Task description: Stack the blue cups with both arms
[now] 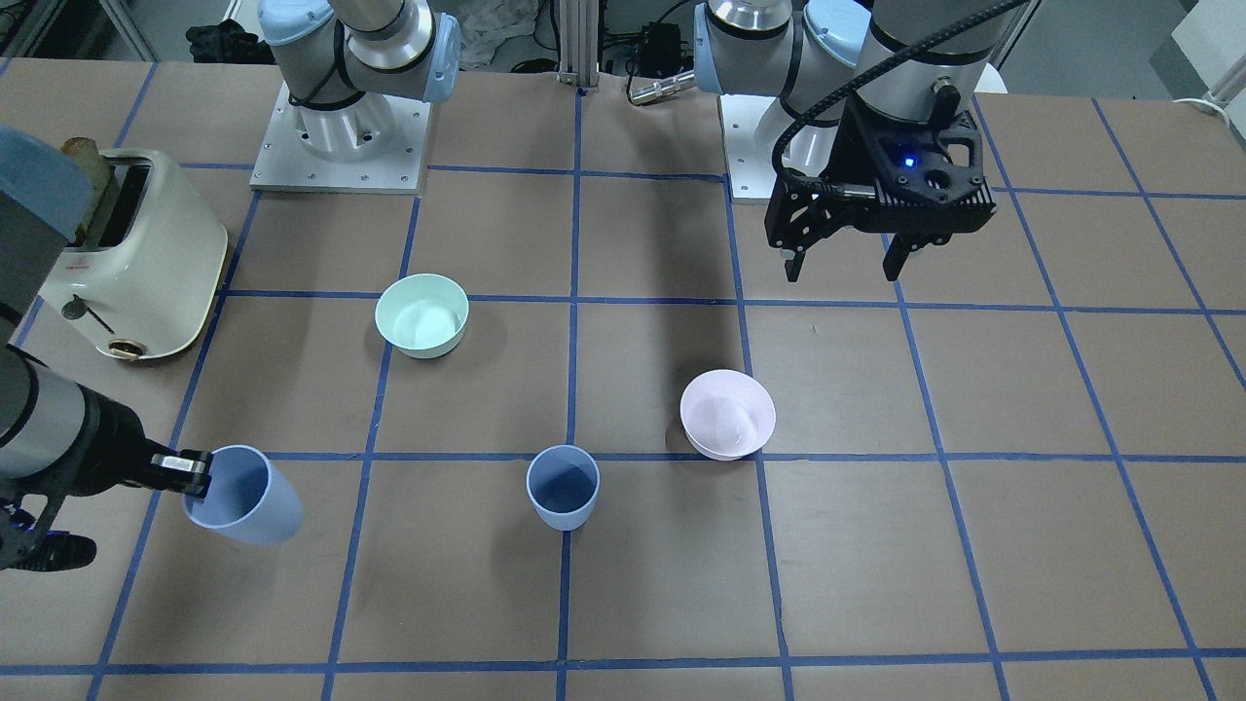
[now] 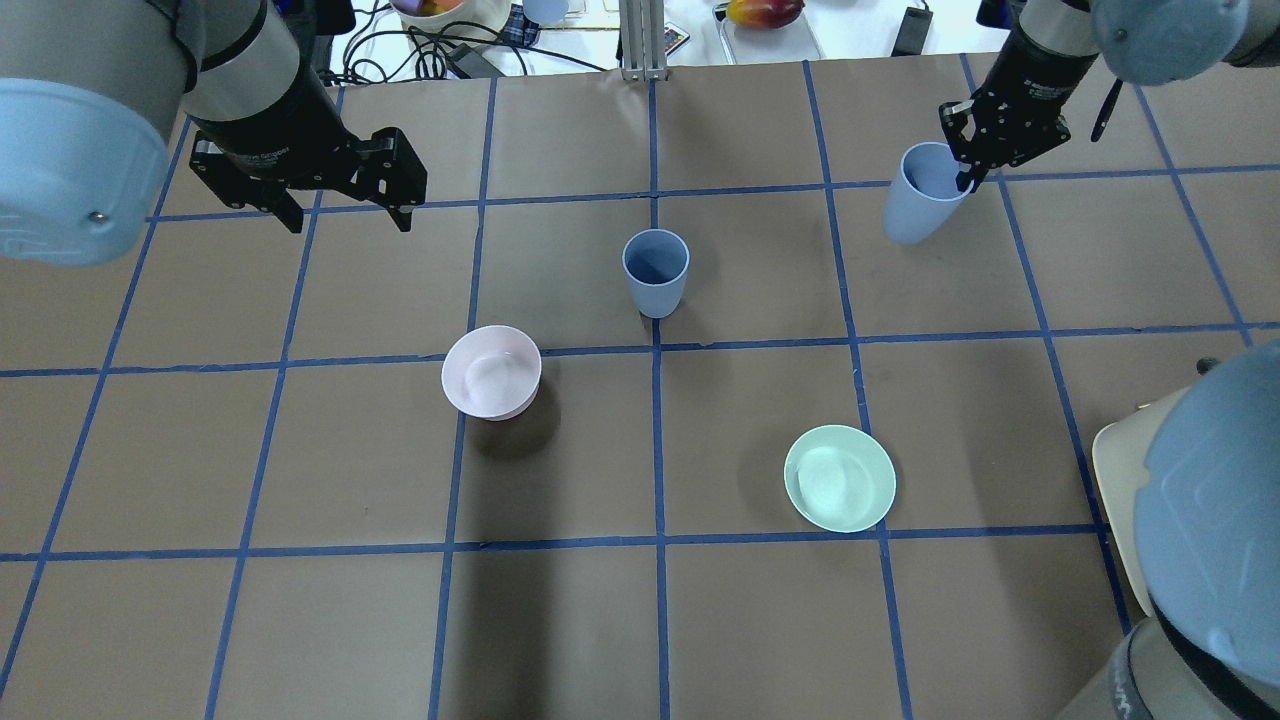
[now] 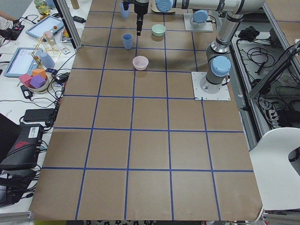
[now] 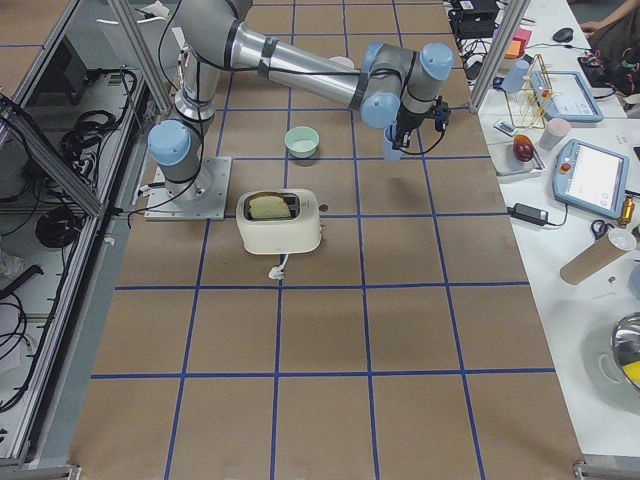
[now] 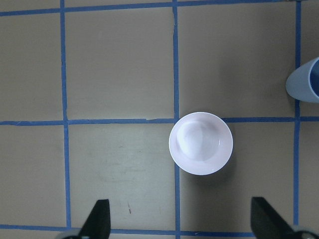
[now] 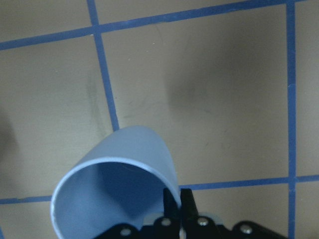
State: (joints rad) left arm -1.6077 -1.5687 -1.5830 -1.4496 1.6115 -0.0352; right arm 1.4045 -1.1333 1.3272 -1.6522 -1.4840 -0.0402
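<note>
Two-arm cell with a brown worktop [image 1: 973, 545] ruled into squares by blue tape. The right pincer [image 1: 185, 474] is clamped narrowly on the rim of the held blue cup [image 1: 243, 497], one finger inside the mouth and one outside the wall, as the right wrist view shows at close range. This cup is tilted, its mouth turned towards the pincer, at the far side of the worktop on the robot's right; whether its base touches the surface cannot be told. The standing blue cup [image 1: 563, 498] is upright and mouth up at a crossing of tape lines near the middle of the worktop, well apart from the held blue cup and touched by neither arm. The left pincer [image 1: 843, 268] hangs above the worktop on the robot's left with its jaws spread wide and nothing between them; in the left wrist view its two fingertips [image 5: 97, 221] frame bare worktop. The pale pink bowl [image 1: 727, 414] sits near the standing blue cup on the robot's left side, apart from it. The mint-green bowl [image 1: 421, 313] lies closer to the robot's bases on the right side. A cream toaster [image 1: 136, 258] with a slice of bread in its slot stands at the robot's right edge.
</note>
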